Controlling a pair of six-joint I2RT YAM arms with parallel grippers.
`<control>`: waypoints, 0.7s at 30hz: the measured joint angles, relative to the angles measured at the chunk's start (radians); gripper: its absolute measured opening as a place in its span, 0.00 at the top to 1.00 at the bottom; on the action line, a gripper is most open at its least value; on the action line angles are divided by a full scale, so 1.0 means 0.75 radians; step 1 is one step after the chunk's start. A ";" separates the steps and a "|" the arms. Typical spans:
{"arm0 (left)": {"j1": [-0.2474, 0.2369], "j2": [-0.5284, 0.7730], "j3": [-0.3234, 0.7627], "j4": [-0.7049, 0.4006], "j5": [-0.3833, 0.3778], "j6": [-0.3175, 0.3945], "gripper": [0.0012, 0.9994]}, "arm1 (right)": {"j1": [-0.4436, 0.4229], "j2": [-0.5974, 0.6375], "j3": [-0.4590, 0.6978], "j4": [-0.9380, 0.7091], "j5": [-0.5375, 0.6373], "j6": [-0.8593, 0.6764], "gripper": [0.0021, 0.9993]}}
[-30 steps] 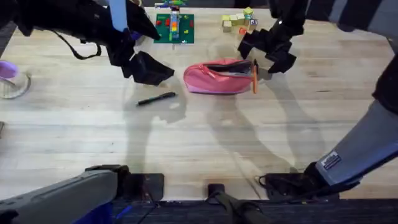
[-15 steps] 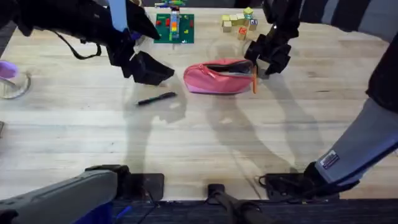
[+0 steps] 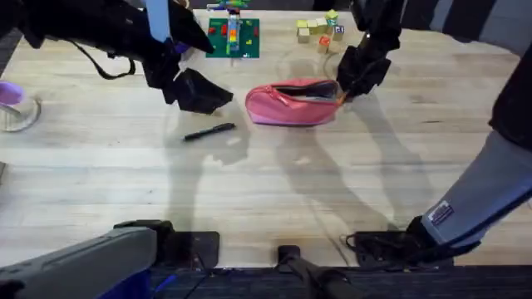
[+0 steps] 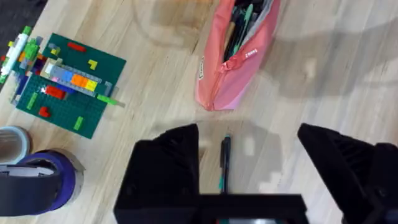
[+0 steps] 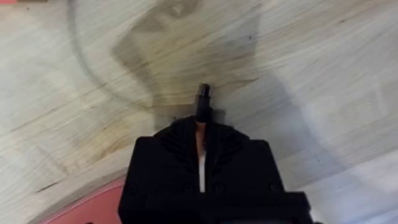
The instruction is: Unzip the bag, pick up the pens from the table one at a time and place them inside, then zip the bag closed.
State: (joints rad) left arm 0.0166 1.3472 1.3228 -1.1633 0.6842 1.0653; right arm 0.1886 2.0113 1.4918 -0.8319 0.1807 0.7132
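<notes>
Landmark: the bag [image 3: 291, 102], unzipped, lies on the table [image 3: 274, 178].
Right jaws [image 3: 347, 90]: you pinch the orange pen [image 5: 203, 104] at the bag's right end, its black tip clear of them.
Left jaws [image 4: 249, 171]: spread wide above the black pen [image 3: 209, 131], just off the bag's left end.
Pen axis: you see it run lengthwise between the left fingers, not across them.
Nearer arm: left.
</notes>
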 joint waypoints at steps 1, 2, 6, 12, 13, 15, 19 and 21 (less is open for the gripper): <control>0.000 0.000 0.000 0.000 0.000 0.000 0.01 | 0.000 0.000 0.003 -0.006 0.006 -0.005 0.96; 0.000 0.000 0.000 0.000 0.000 0.000 0.01 | 0.000 0.000 0.006 -0.018 0.018 -0.006 0.96; 0.000 0.000 0.000 0.000 0.000 0.000 0.01 | 0.000 -0.008 0.015 -0.091 0.095 -0.009 0.97; 0.000 0.000 0.000 0.000 0.000 0.000 0.01 | 0.000 -0.159 0.051 -0.142 0.160 -0.009 0.97; 0.000 0.000 0.000 0.000 0.000 0.000 0.01 | 0.000 -0.201 0.060 -0.143 0.166 -0.008 0.97; 0.000 0.000 0.000 0.000 0.000 0.000 0.01 | 0.001 -0.285 0.072 -0.140 0.176 0.001 0.97; 0.000 0.000 0.000 0.000 0.000 0.000 0.01 | 0.010 -0.424 0.091 -0.155 0.187 0.055 0.97; 0.000 0.000 0.000 0.000 0.000 0.000 0.01 | 0.022 -0.473 0.094 -0.187 0.189 0.122 0.97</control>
State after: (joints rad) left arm 0.0166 1.3472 1.3228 -1.1633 0.6842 1.0653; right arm 0.2052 1.6569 1.5623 -0.9722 0.3222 0.8045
